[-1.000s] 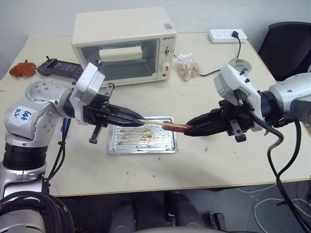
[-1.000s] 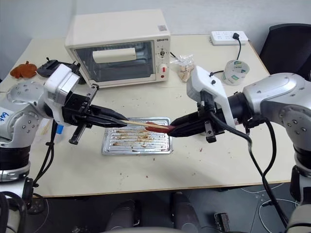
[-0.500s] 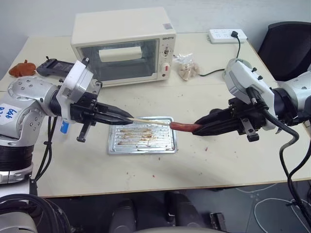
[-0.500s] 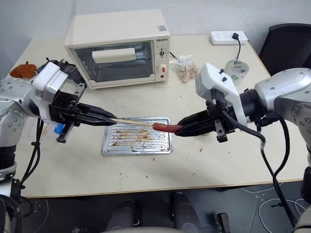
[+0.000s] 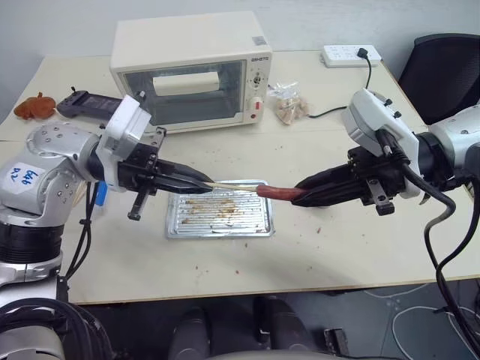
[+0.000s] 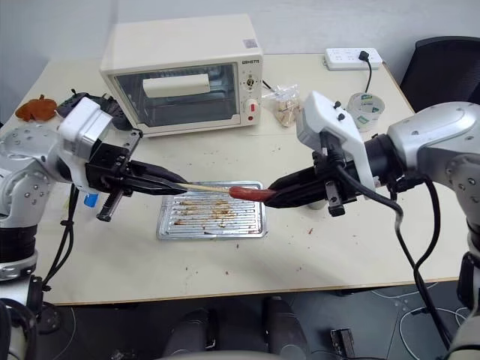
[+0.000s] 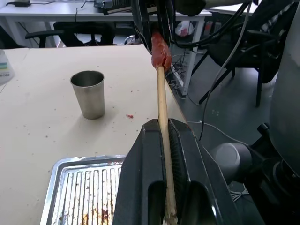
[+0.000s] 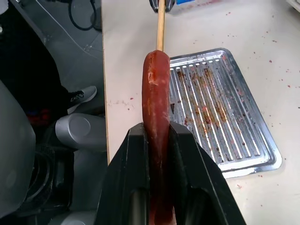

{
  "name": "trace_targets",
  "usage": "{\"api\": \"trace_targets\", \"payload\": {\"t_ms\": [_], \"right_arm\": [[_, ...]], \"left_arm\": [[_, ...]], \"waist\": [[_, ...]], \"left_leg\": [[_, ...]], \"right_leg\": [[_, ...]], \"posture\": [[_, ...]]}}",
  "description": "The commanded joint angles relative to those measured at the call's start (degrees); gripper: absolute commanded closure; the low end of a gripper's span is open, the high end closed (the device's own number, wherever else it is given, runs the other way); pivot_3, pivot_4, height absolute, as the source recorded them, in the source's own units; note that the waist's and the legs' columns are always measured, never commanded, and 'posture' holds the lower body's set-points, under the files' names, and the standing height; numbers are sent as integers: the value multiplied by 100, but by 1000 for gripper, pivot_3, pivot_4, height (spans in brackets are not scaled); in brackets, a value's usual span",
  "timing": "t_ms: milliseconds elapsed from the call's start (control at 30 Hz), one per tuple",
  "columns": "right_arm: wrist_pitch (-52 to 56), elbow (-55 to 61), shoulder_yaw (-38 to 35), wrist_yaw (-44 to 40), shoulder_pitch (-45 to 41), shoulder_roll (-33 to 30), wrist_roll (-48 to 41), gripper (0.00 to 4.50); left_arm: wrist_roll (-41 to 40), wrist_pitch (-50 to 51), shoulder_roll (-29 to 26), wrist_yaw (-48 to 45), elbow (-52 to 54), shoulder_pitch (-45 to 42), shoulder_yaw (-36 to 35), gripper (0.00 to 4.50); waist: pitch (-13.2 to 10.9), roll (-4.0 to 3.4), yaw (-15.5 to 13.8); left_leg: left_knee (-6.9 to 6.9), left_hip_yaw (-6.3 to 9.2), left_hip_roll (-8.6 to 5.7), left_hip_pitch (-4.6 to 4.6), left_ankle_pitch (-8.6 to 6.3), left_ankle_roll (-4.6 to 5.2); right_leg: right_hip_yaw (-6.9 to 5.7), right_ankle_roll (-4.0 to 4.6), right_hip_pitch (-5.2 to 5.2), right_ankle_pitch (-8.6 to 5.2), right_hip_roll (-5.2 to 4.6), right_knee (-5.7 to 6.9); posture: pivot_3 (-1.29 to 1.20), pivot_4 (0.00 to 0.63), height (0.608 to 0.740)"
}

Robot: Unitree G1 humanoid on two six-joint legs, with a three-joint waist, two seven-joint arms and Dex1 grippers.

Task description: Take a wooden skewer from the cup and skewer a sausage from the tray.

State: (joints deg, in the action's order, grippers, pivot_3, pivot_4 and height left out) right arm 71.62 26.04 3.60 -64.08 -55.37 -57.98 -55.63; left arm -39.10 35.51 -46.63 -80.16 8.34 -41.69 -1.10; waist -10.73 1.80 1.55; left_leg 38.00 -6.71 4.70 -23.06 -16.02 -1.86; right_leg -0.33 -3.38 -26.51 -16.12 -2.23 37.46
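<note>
Wooden skewer (image 5: 234, 185) sits clamped in the left claw (image 5: 201, 183), its tip well inside the sausage (image 5: 276, 193) pinched in the right claw (image 5: 311, 193), above the tray (image 5: 219, 225); letting go remains

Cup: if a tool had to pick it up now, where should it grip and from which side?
Probably across the cup's side wall, about mid-height, coming in level from the side. It stands upright on the table, has no handle and tapers slightly toward the base, so a side pinch should seat below the wider rim. Nothing stands close around it.
</note>
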Motion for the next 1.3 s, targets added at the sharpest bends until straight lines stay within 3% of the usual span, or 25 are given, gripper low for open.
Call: {"api": "trace_targets", "payload": {"t_ms": [33, 300, 567, 833, 1000, 1133, 1233, 1300], "right_arm": [[-29, 102, -149, -26, -264, 138, -259, 4155], [-11, 111, -69, 28, -313, 335, -204, 4155], [-82, 139, -59, 43, -188, 301, -115, 4155], [-384, -54, -84, -11, -222, 124, 241, 1827], [-580, -368, -148, -54, -412, 102, 415, 1827], [-524, -560, -250, 67, -525, 222, 338, 1827], [-517, -601, -306, 89, -505, 301, 241, 1297], [-607, -601, -319, 148, -471, 402, 260, 670]], "left_arm": [[91, -107, 159, 127, 112, -169, 140, 4500], [311, -247, 693, 275, 111, -299, 378, 4500], [461, -320, 643, 331, 179, -59, 243, 4500], [363, -195, 197, 707, 467, 547, -276, 4500], [208, -25, -150, 1224, 858, 1268, -933, 4500], [-35, 427, -273, 2038, 1446, 2156, -2048, 4500], [-11, 656, -79, 2869, 1752, 2834, -3004, 4500], [176, 712, 129, 3461, 1895, 3303, -3557, 4500]], "waist": [[0, 0, 1], [0, 0, 2], [0, 0, 1], [0, 0, 17], [0, 0, 15], [0, 0, 15], [0, 0, 19], [0, 0, 25]], "left_leg": [[0, 0, 0, 0, 0, 0], [2, -1, 0, -1, 0, 1], [2, 0, 0, 0, 0, 1], [2, 3, 0, 2, -3, 5], [1, 2, 0, 4, -5, 8], [1, -2, 1, 3, -8, 11], [0, -1, 2, 5, -10, 10], [0, -1, 3, 7, -10, 11]], "right_leg": [[0, 0, 0, 0, 0, 0], [2, -1, 0, 1, 0, 1], [3, -1, 0, 1, 1, 1], [12, -2, -1, 1, 4, 3], [18, -1, -4, 1, 5, 3], [41, -1, -5, 1, 3, 0], [58, -1, -5, 1, 3, 0], [62, -1, -5, 1, 3, -1]], "posture": [[0, 150, 740], [0, 150, 740], [0, 150, 740], [0, 150, 740], [0, 150, 740], [0, 150, 740], [0, 150, 740], [0, 150, 740]]}}
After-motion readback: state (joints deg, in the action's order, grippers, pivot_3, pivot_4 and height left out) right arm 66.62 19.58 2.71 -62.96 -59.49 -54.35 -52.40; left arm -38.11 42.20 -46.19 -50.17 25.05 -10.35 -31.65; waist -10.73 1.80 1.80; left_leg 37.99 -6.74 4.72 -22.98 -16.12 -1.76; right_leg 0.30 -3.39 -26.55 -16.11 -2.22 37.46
